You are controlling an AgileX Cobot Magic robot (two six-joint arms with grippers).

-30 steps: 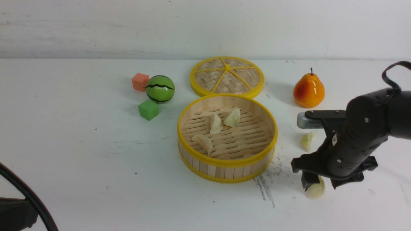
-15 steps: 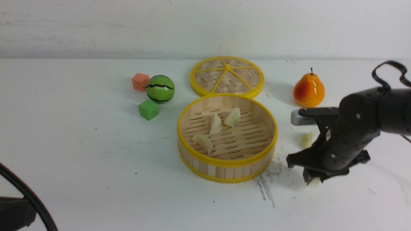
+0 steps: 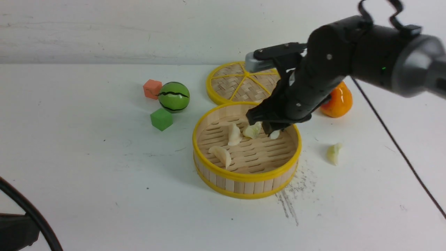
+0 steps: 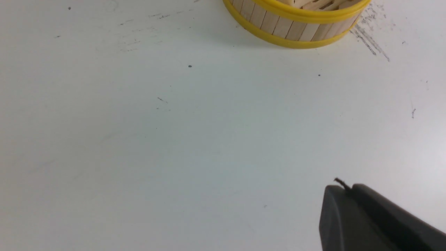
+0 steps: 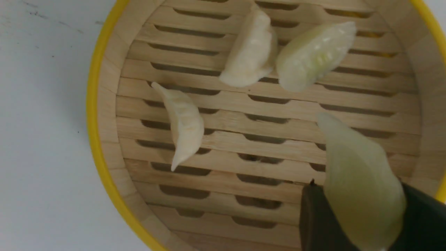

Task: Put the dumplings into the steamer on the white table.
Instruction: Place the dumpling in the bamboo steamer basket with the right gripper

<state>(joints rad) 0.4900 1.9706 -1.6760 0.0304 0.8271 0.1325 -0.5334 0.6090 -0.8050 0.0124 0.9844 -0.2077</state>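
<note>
At the centre of the front view, the steamer [image 3: 244,176] stands on the white table [image 3: 87,157]. On its slatted floor lie three dumplings [image 3: 234,134]: two close together toward the top of the basket, and one apart at lower left. A fourth, the held dumpling [image 5: 359,181], is pinched between the jaws of the right gripper [image 3: 268,130], which hangs high above the basket's right part, over the slats. By that, the fourth placing still needs lowering, then a release. The last dumpling [image 3: 333,153] lies on bare table to the right of the steamer, well apart from its wall, so one full pick and carry is left.

The held dumpling does not touch the slats; it hangs well above them. The arm covers the right part of the woven lid [image 3: 237,83] and the left part of the pear [image 3: 339,101]. The left gripper [image 4: 348,195] shows only as a dark tip at the lower right of its wrist view, jaws pressed together on nothing. That view cuts the steamer to a strip of wall at the top.
</note>
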